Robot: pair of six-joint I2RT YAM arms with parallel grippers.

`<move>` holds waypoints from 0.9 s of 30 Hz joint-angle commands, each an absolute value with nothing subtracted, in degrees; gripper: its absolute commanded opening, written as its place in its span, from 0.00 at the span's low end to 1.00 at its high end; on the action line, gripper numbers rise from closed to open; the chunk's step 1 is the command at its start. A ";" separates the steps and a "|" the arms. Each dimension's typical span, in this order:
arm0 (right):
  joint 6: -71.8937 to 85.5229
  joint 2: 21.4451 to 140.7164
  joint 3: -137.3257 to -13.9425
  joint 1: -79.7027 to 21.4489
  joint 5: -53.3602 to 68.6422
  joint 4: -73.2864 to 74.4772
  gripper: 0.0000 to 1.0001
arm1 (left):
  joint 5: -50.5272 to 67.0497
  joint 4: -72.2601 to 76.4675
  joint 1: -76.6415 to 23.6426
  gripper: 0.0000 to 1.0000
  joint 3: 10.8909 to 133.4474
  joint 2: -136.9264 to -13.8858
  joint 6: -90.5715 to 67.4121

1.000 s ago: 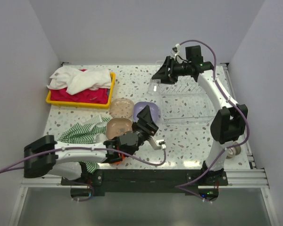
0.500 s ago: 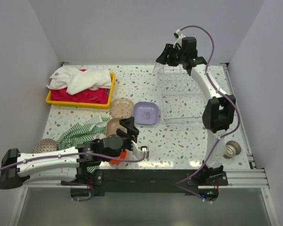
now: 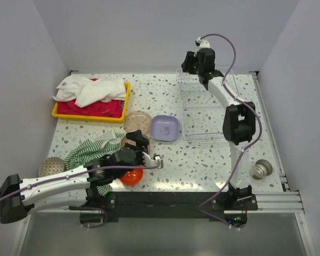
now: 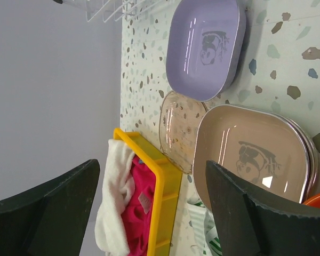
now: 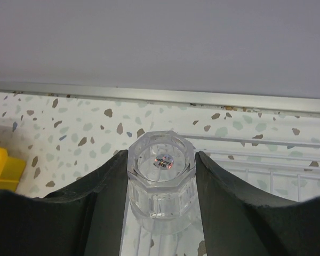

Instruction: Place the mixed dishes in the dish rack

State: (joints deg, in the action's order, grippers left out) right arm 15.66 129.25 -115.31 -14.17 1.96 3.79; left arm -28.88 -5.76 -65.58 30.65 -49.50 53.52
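Motion on both sides marked this moment. Within the last second we swung the right gripper [image 5: 161,160] from the dish rack's [image 3: 205,114] left edge to its far corner, fingers pinching the small clear glass [image 5: 161,184] between them. The rack's wires lay just beneath and to the right of those fingers, so we judged the glass nearly ready to set down.

Meanwhile we drew the left gripper [image 4: 152,208] back toward the near edge, jaws spread and empty. The tan plate [image 4: 250,154] sat just ahead of its fingertips, with the lilac plate [image 4: 205,48] farther ahead. The orange bowl [image 3: 130,177] sat uncovered below the wrist. None of the three was racked yet.
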 commanded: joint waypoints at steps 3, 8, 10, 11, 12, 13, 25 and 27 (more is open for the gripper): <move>10.90 131.13 -116.11 -14.50 -4.21 -4.57 0.00 | -27.86 -2.02 -65.21 0.86 30.06 -50.45 51.59; 9.49 131.48 -111.98 -14.59 -6.67 -8.26 0.00 | -27.95 -1.58 -65.21 0.86 29.45 -51.24 50.71; 9.49 132.18 -111.53 -14.59 -7.03 -8.79 0.00 | -28.12 -1.14 -65.21 0.86 29.36 -51.68 50.54; 9.49 132.71 -111.62 -14.50 -7.38 -8.96 0.00 | -28.21 -0.88 -65.21 0.86 29.09 -51.77 50.62; 9.49 133.41 -111.71 -14.59 -7.30 -9.23 0.00 | -28.39 -0.97 -65.21 0.86 28.92 -51.94 50.62; 9.49 133.85 -111.71 -14.50 -7.21 -9.40 0.00 | -28.56 -0.97 -65.21 0.86 28.92 -52.12 50.54; 7.47 136.58 -109.69 -16.00 -10.90 -9.50 0.12 | -29.88 5.01 -65.21 0.91 24.70 -50.98 50.80; 7.73 135.79 -109.34 -16.26 -11.33 -8.01 0.30 | -29.88 5.01 -65.21 0.91 24.35 -50.80 50.89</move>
State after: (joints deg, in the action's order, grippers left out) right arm 8.78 136.57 -110.72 -15.38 -8.32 -7.99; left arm -29.15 0.67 -65.58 25.04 -52.10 51.57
